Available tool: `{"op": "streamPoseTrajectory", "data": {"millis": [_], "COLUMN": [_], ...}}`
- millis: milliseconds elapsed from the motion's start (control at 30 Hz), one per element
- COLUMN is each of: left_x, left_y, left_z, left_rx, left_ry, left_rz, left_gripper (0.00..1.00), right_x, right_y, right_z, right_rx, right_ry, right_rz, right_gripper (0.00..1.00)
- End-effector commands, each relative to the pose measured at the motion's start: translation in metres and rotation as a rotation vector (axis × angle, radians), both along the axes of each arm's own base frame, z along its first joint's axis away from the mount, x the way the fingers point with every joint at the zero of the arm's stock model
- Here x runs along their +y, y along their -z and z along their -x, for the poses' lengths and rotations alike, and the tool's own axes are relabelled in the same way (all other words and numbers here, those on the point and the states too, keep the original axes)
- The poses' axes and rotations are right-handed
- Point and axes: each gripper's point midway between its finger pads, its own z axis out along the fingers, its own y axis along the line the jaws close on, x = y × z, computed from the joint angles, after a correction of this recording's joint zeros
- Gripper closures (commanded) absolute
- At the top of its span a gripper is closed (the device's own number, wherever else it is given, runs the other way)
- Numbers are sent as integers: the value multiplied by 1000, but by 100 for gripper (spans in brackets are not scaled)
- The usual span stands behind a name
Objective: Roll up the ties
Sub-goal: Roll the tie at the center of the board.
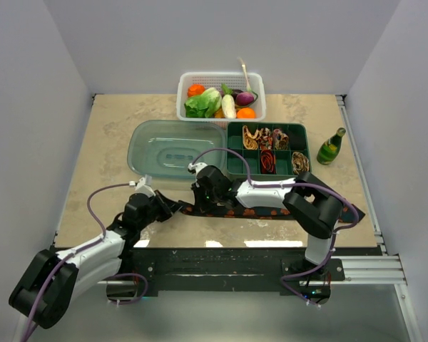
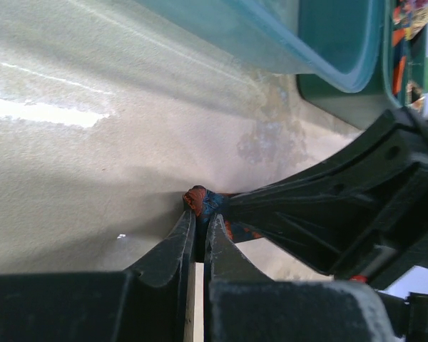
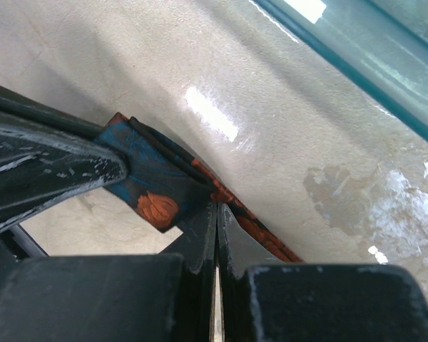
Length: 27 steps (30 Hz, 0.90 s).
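A black tie with orange-red motifs [image 1: 264, 212] lies stretched along the near edge of the table, with its far end at the right. My left gripper [image 1: 174, 206] is shut on the tie's left tip, which shows bunched at the fingertips in the left wrist view [image 2: 200, 200]. My right gripper [image 1: 200, 201] is just to the right of it and is shut on the tie's edge [image 3: 153, 192], beside a folded-over part. The two grippers almost touch. Several rolled ties [image 1: 271, 139] sit in a green tray.
A green compartment tray [image 1: 298, 130] stands behind the grippers at centre right. A clear plastic tub stands to its left. A white basket of vegetables [image 1: 221, 78] is at the back. A green bottle [image 1: 331, 146] stands at the right.
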Motion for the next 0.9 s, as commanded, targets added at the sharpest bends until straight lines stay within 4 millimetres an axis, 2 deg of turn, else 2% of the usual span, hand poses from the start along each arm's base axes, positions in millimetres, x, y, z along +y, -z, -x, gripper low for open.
{"op": "streamPoseTrajectory", "data": {"millis": [0, 233, 467, 533, 700, 867], "left_x": [5, 9, 13, 10, 9, 5], "left_y": [-1, -3, -3, -6, -7, -13], "left_z": [-8, -17, -21, -21, -23, -27], "left_rx": [-25, -20, -7, -11, -16, -30], "left_ry": [13, 17, 14, 31, 19, 28], "left_rz": [-91, -173, -242, -248, -259, -278], "left_gripper": [100, 100, 100, 100, 100, 100], "right_x": [0, 7, 21, 24, 31, 33], "right_y": [-29, -47, -46, -40, -35, -18], "right_z": [-5, -10, -11, -6, -9, -9], "right_rx": [-54, -81, -65, -37, -35, -8], "right_ry": [5, 3, -23, -33, -33, -36], "right_rz": [-22, -56, -94, -95, -109, -86], "right_gripper": [100, 100, 100, 100, 100, 100]}}
